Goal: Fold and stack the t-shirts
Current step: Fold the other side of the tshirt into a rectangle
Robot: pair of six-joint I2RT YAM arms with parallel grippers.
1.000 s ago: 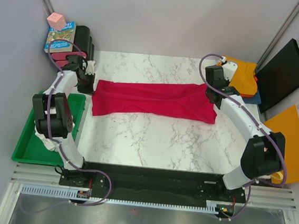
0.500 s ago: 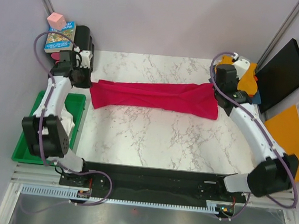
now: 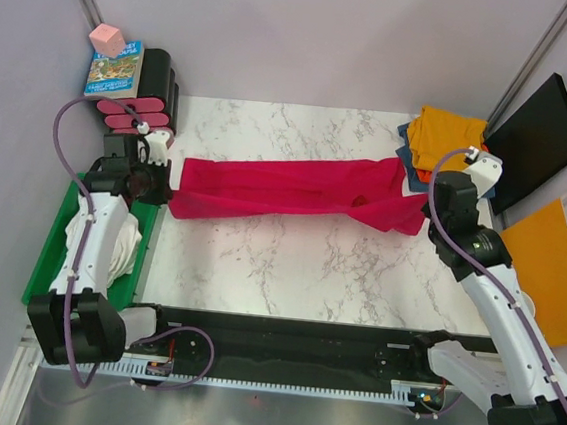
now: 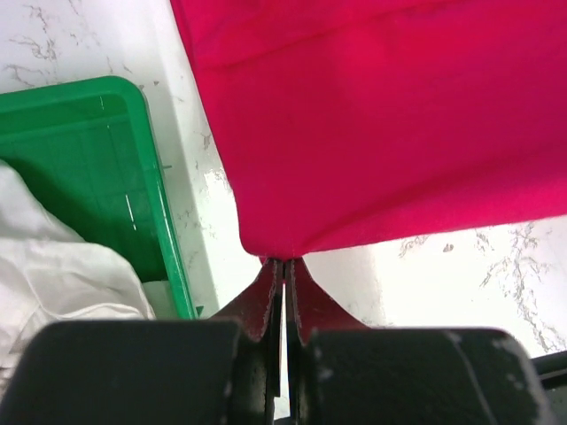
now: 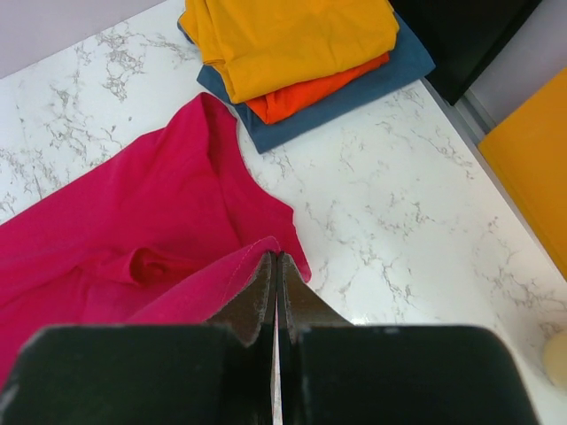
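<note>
The crimson-red t-shirt (image 3: 296,189) is stretched across the marble table between my two grippers, lifted at both ends. My left gripper (image 3: 162,189) is shut on its left end, seen close in the left wrist view (image 4: 283,259) where the red cloth (image 4: 381,115) hangs from the tips. My right gripper (image 3: 426,218) is shut on the right hem (image 5: 276,254), with the red shirt (image 5: 133,239) spreading left. A folded pile with a yellow-orange shirt (image 3: 447,136) on top, an orange one (image 5: 319,88) and a blue one (image 5: 354,93) lies at the back right. A white shirt (image 4: 62,266) lies in the green bin.
A green bin (image 3: 54,251) stands off the table's left edge. Pink-and-black stacked cases (image 3: 149,94) with a book (image 3: 115,68) and pink cube stand at the back left. A black panel (image 3: 532,136) and flat orange board (image 3: 555,264) stand at the right.
Both grippers have drawn back toward the near side with the red shirt. The right arm swung right and uncovered the folded pile. The shirt's ends are now held higher.
</note>
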